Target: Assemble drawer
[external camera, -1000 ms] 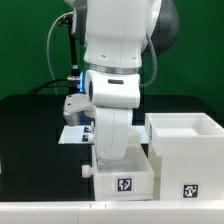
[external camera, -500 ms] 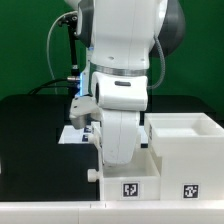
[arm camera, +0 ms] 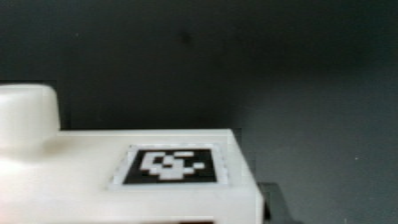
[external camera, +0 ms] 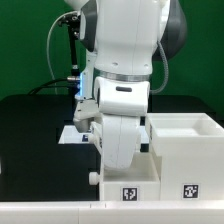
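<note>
A small white drawer tray [external camera: 125, 186] with a tag on its front stands at the table's front, touching the left side of the large white casing [external camera: 185, 150] in the exterior view. My gripper [external camera: 120, 166] reaches down onto the tray from above. The white hand hides the fingers in the exterior view. In the wrist view the tray [arm camera: 107, 170] fills the lower part, with its tag [arm camera: 175, 165], a round white knob [arm camera: 27, 110], and one dark finger [arm camera: 281, 205] against its side. The gripper looks shut on the tray's wall.
The marker board [external camera: 74, 134] lies on the black table behind the arm, on the exterior view's left. The table's white front edge [external camera: 40, 214] runs just below the tray. A green wall stands behind.
The arm and the tray have shifted together toward the exterior view's right and toward the front edge, closer to the casing.
</note>
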You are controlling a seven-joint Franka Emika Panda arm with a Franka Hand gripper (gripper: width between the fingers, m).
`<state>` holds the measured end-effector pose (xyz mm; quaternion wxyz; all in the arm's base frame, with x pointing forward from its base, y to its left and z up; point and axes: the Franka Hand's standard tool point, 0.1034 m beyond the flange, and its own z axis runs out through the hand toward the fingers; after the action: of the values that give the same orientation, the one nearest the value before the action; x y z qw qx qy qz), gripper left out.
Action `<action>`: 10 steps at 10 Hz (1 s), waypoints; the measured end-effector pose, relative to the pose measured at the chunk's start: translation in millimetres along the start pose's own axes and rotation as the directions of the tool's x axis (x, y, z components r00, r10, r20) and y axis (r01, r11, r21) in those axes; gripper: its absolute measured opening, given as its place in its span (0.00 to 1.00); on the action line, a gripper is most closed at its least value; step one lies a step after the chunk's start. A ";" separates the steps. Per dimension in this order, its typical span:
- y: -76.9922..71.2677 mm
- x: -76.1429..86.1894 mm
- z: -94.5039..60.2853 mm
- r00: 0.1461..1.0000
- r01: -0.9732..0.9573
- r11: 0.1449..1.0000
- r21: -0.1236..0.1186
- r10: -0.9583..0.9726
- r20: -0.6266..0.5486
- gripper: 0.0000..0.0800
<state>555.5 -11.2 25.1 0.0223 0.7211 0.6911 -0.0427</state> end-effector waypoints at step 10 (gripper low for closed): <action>-11.4 -2.2 8.3 1.000 0.004 1.000 0.008 -0.004 0.001 0.05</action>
<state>543.8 -13.6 17.4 0.0197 0.7198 0.6923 -0.0462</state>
